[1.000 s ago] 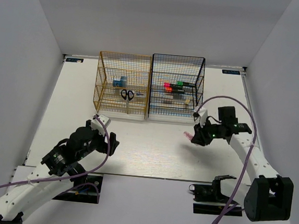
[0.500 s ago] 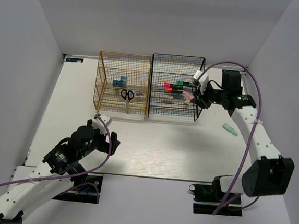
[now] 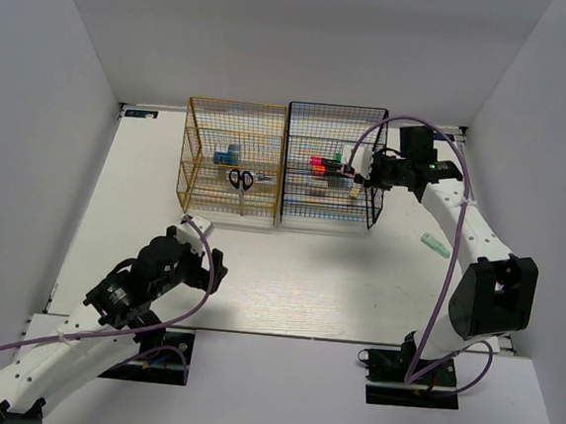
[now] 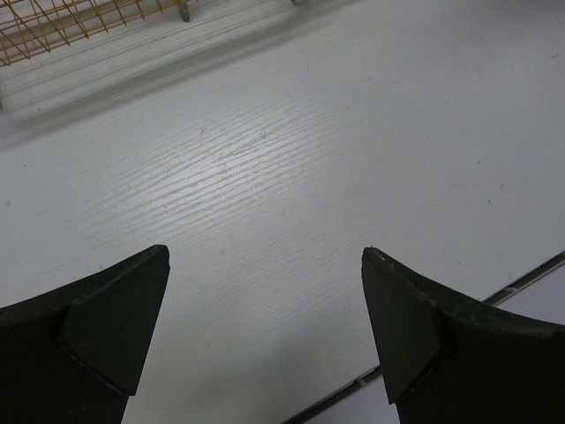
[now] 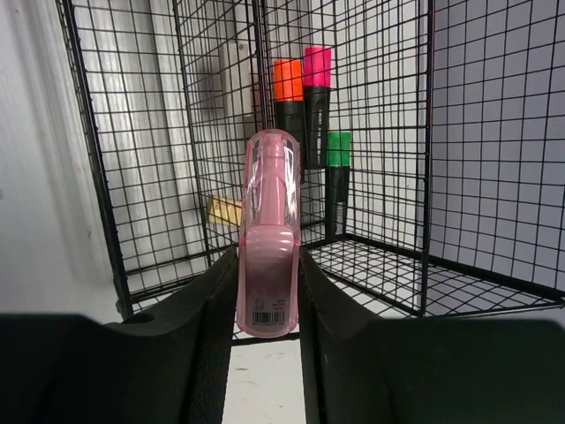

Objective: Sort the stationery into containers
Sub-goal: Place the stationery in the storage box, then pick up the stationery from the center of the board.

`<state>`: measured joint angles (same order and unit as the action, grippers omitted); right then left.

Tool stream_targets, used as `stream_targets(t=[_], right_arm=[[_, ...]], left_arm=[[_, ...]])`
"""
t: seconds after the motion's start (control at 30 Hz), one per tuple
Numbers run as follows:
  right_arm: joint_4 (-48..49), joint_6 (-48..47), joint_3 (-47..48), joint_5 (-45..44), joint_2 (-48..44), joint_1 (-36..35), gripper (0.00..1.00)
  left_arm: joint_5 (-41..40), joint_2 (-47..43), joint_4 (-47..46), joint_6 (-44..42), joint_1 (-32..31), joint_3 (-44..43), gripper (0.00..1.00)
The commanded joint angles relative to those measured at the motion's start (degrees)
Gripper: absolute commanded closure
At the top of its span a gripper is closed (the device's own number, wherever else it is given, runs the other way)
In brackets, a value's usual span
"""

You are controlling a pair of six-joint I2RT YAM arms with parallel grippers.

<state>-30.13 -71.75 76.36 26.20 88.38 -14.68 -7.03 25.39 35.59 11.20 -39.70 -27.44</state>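
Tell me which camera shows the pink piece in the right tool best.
Right wrist: the pink piece fills the middle, clamped in the right tool. From the top it is too small to make out against the black rack. The left wrist lacks it.

Mesh of the black rack [image 5: 426, 177] flanks my right gripper [image 5: 267, 291] on both sides, with highlighters [image 5: 305, 106] standing ahead. Bare table [image 4: 291, 159] lies under my left gripper [image 4: 263, 265], the yellow rack [image 4: 79, 22] far ahead.

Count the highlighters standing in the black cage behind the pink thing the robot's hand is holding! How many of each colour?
Orange highlighter: 1
Pink highlighter: 1
Green highlighter: 1
Total: 3
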Motion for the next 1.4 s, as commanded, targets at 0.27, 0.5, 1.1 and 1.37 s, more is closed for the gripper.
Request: stream_targets(t=[0.27, 0.5, 1.1, 1.37], right_arm=[[0.7, -6.4, -4.2, -0.2, 1.1, -1.0, 0.87], [1.6, -1.3, -4.0, -1.2, 1.2, -1.3, 0.3], [-8.4, 68.0, -9.9, -40.5, -6.6, 10.9, 0.46], [-0.3, 61.0, -19.3, -36.6, -5.6, 20.7, 0.51]], left_arm=[[1.8, 0.8, -0.4, -0.4, 1.2, 0.2, 0.0], [2.0, 0.6, 0.0, -0.3, 1.1, 0.3, 0.0], [3.9, -0.2, 0.1, 0.1, 1.2, -0.1, 0.0], [3.5, 0.0, -0.3, 0.0, 1.1, 0.6, 0.0]])
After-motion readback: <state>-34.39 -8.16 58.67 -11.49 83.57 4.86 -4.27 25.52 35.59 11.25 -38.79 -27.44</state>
